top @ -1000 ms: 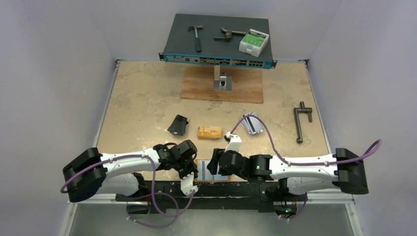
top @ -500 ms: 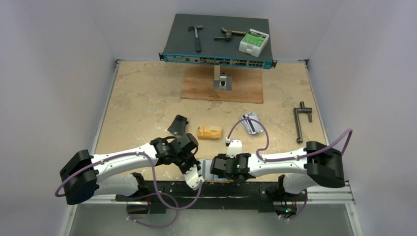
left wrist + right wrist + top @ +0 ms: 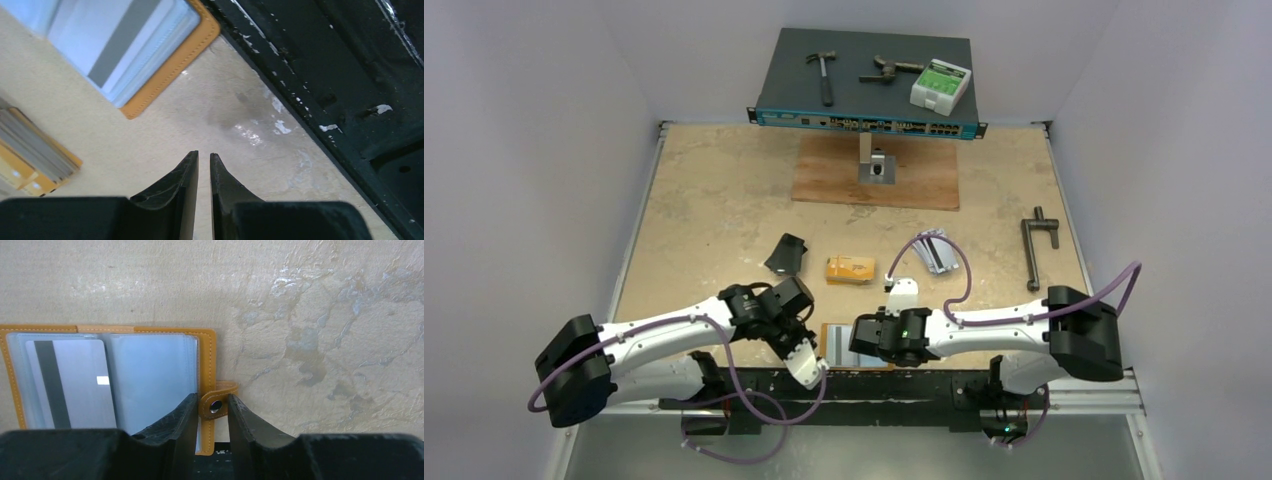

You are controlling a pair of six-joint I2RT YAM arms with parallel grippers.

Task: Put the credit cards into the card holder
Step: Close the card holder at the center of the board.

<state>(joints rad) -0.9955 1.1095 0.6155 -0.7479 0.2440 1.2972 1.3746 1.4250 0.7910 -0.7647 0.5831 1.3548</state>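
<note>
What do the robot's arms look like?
The left arm and right arm are white tubes with chunky black joints. A purple cable loops along each. Each ends in two black, pointed fingers.

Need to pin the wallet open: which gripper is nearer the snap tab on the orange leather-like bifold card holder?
Right. The right gripper has a fingertip on either side of the snap tab; the left gripper hangs over bare table off the card holder's other side.
</note>
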